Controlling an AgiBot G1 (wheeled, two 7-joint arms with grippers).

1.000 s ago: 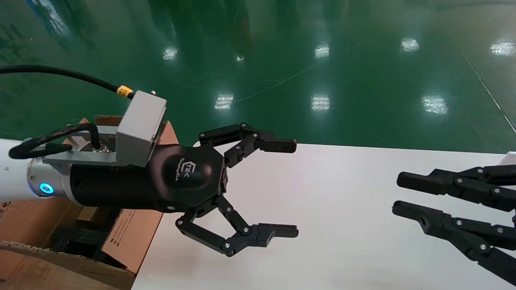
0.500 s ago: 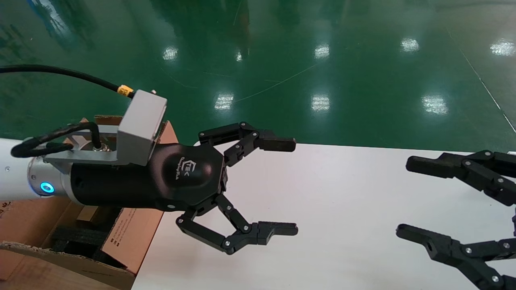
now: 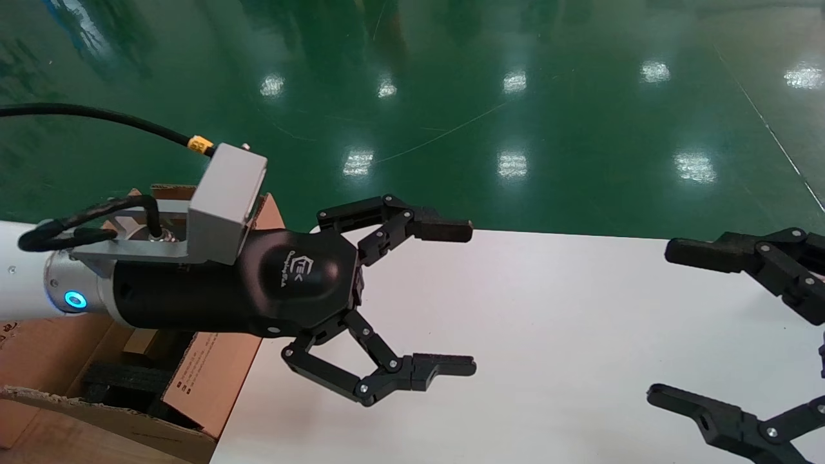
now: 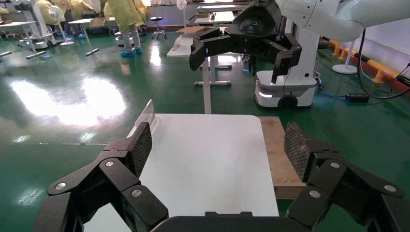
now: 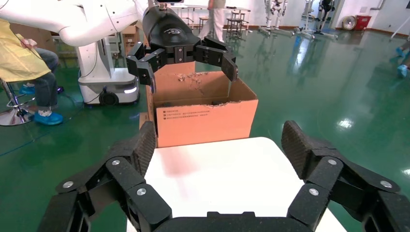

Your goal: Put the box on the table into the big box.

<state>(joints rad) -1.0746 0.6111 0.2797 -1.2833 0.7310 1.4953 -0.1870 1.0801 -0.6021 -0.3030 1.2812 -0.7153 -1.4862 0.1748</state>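
Observation:
The small flat box shows in no view. The white table (image 3: 548, 335) lies bare between my grippers. The big box (image 3: 213, 374), a brown carton with torn flaps and black foam inside, stands off the table's left end; it also shows in the right wrist view (image 5: 203, 108). My left gripper (image 3: 461, 299) is open and empty, hovering over the table's left part next to the big box. My right gripper (image 3: 667, 322) is open wide and empty over the table's right part. In the wrist views the left gripper (image 4: 218, 147) and right gripper (image 5: 217, 150) hold nothing.
A wooden board (image 4: 278, 154) lies beside the table's right long edge in the left wrist view. A small white card (image 4: 147, 113) stands at a table corner. Green floor (image 3: 515, 116) surrounds the table. One person sits fairly close by; other people and other robot stations are far off.
My right gripper has opened from nearly closed to wide and has drawn back to the right. The left arm has not moved.

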